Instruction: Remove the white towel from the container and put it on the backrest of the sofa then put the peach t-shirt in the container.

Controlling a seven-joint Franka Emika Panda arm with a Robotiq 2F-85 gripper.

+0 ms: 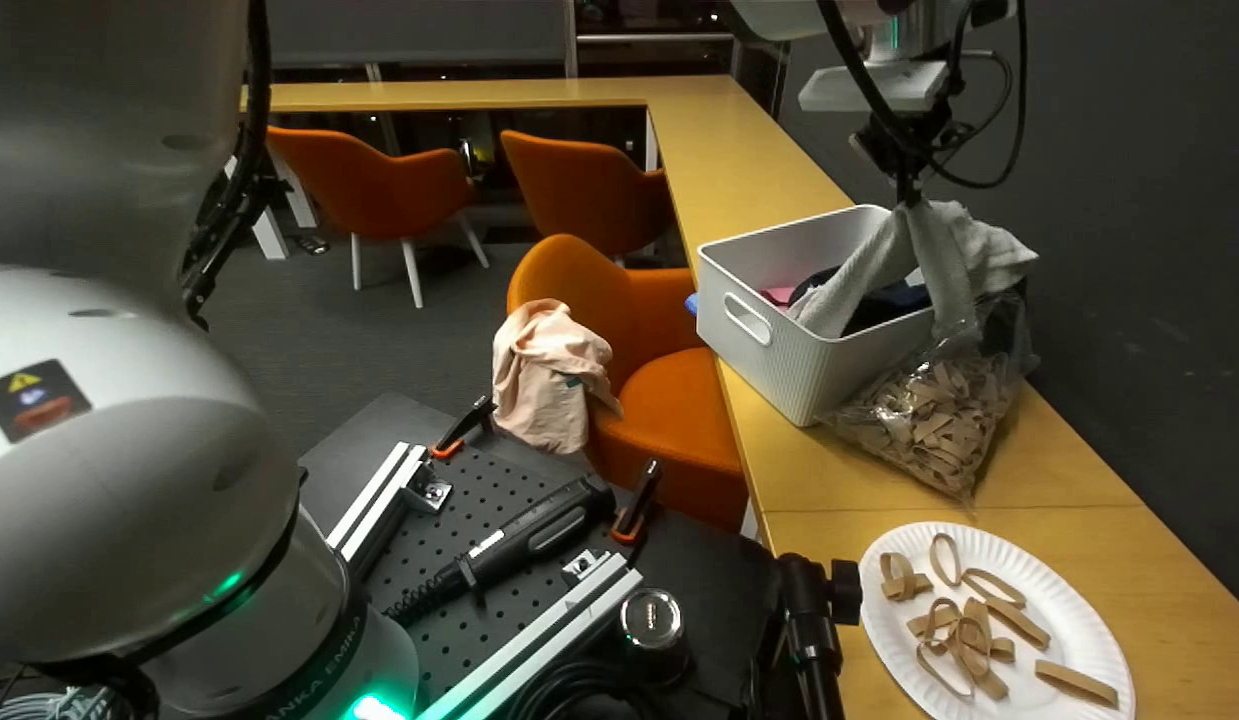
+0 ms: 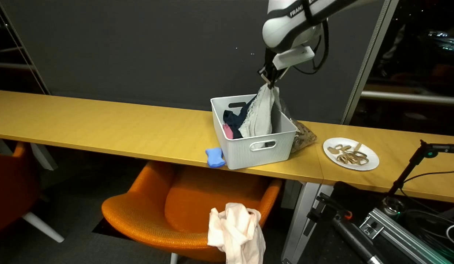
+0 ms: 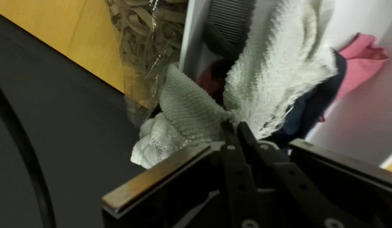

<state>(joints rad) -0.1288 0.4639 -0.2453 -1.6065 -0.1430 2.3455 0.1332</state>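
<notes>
My gripper [image 3: 235, 125] is shut on the white towel [image 3: 265, 72], pinching it at the fingertips. In both exterior views the gripper [image 1: 909, 195] [image 2: 271, 85] is above the container's rim. The towel [image 1: 944, 262] [image 2: 259, 115] hangs from it, one part reaching down into the container and another draping over the wall-side rim. The white container [image 1: 779, 350] [image 2: 256, 154] stands on the table, with navy and pink cloth inside. The peach t-shirt [image 1: 549, 370] [image 2: 236, 231] hangs over the edge of the orange sofa chair [image 1: 669, 385] [image 2: 212, 194].
A clear bag of rubber bands [image 1: 939, 410] leans against the container. A paper plate with bands [image 1: 889, 640] lies on the table. A blue sponge [image 2: 214, 157] sits beside the container at the table edge. A dark wall [image 2: 139, 55] stands behind. Clamps and a tool [image 1: 529, 535] lie near the robot base.
</notes>
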